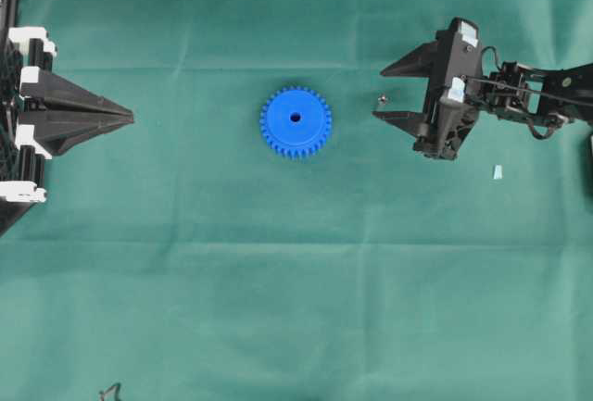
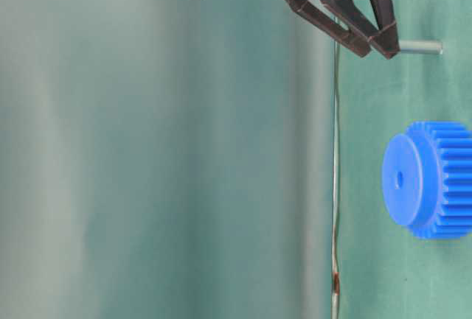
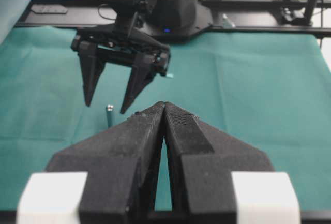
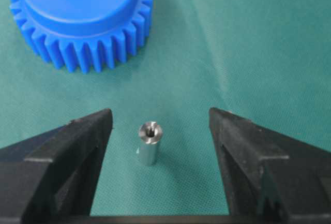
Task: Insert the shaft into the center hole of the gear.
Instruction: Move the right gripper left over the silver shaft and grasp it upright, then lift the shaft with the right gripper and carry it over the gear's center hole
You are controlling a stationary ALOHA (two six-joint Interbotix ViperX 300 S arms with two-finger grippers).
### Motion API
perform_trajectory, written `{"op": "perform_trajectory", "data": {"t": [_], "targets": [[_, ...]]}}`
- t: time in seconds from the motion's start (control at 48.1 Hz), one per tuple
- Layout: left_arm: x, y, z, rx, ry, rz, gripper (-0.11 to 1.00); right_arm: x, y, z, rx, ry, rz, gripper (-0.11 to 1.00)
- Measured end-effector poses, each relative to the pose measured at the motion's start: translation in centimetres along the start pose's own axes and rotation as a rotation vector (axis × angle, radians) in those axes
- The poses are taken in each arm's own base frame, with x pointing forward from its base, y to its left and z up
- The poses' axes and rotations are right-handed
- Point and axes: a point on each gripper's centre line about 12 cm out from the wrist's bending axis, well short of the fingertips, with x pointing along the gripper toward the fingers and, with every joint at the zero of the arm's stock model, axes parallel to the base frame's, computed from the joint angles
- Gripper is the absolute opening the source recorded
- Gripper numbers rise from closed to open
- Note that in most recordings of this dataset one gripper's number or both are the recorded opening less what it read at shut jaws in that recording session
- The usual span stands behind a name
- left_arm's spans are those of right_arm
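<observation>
The blue gear (image 1: 296, 121) lies flat mid-table with its dark center hole (image 1: 296, 117) facing up; it also shows in the table-level view (image 2: 431, 179) and the right wrist view (image 4: 83, 17). The shaft (image 1: 381, 99), a short silvery pin, stands upright on the cloth right of the gear. In the right wrist view the shaft (image 4: 149, 143) stands between the open jaws, nearer the left one, touching neither. My right gripper (image 1: 378, 93) is open around it. My left gripper (image 1: 132, 118) is shut and empty at the far left; it also shows in its wrist view (image 3: 164, 103).
Green cloth covers the table. A small pale blue scrap (image 1: 498, 172) lies in front of the right arm. The right arm's base and a black frame (image 3: 170, 12) stand at the far edge in the left wrist view.
</observation>
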Motion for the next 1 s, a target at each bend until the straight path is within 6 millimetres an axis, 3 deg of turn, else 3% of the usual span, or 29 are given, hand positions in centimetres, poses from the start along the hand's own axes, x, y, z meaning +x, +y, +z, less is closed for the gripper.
{"op": "perform_trajectory", "data": {"t": [0.104,0.229,0.416,0.998], "targets": [[0.00,0.00,-0.02,0.000,0.002,0.000,0.00,-0.07,0.13,-0.19,-0.002,0.005,0.004,0.68],[0.00,0.00,-0.02,0.000,0.002,0.000,0.00,-0.22,0.31,-0.56,0.001,0.015,0.009,0.55],[0.00,0.00,0.00,0.000,0.000,0.000,0.00,-0.30,0.52,-0.75,-0.005,0.018,0.015,0.17],[-0.03,0.00,-0.15,0.000,0.014,0.000,0.00,-0.58,0.59,-0.21,0.000,0.011,0.018,0.16]]}}
